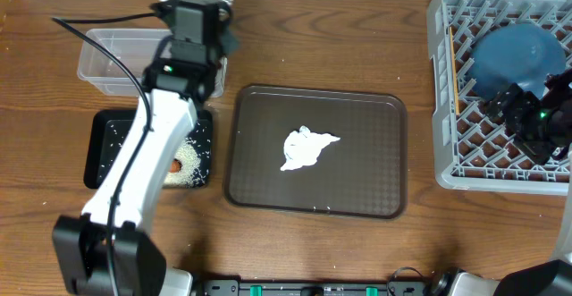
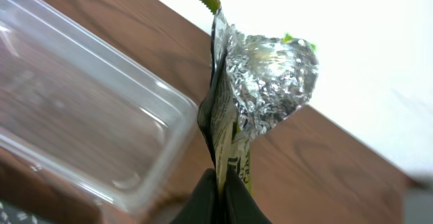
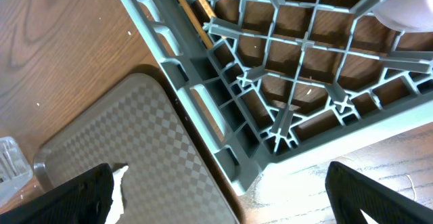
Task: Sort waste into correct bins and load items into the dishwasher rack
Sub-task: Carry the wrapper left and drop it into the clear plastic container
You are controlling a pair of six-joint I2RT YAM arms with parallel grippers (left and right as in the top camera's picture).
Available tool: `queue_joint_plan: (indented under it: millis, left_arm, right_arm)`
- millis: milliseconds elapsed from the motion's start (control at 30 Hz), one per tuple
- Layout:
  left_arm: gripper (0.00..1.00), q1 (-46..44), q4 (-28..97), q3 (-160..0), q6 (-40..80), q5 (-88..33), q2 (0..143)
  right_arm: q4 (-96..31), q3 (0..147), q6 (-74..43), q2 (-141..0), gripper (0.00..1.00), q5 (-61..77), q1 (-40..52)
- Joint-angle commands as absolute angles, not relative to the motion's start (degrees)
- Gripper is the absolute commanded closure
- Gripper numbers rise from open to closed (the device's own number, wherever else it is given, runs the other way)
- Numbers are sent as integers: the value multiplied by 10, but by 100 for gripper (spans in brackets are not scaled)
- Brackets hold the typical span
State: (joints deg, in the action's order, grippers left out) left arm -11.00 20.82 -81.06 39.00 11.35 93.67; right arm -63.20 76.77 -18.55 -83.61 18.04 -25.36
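Left tool point(image 2: 222, 187) is clamped on the wrapper's point(image 2: 260, 82) bottom edge at lower centre of the wrist view, just right of the tub point(image 2: 81, 109). The wrapper looks featherlight, crinkly and slippery, likely floppy, so an edge pinch suits. Right tool point(image 3: 223, 200) gapes wide and empty by the rack point(image 3: 196, 95).

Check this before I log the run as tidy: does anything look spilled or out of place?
A crumpled white tissue lies alone in the middle of the brown serving tray, unsorted. A few white specks, perhaps rice grains, dot the table near that tray. Nothing looks damaged.
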Motion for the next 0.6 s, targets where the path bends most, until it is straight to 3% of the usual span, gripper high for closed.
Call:
queue_joint_plan:
  millis: [0,333,567]
  left_arm:
    - [92,-74,199,-820,394,135,983]
    - [94,-26,196,-818,451,130,1028]
    - [94,-22,205,-812,581,160,1028]
  right_arm:
    - [-633,771,-175,-833,1,182,-259]
    - [-633,771,-175,-833,1,182,-259]
    - [-633,771,-175,-833,1,182,-259]
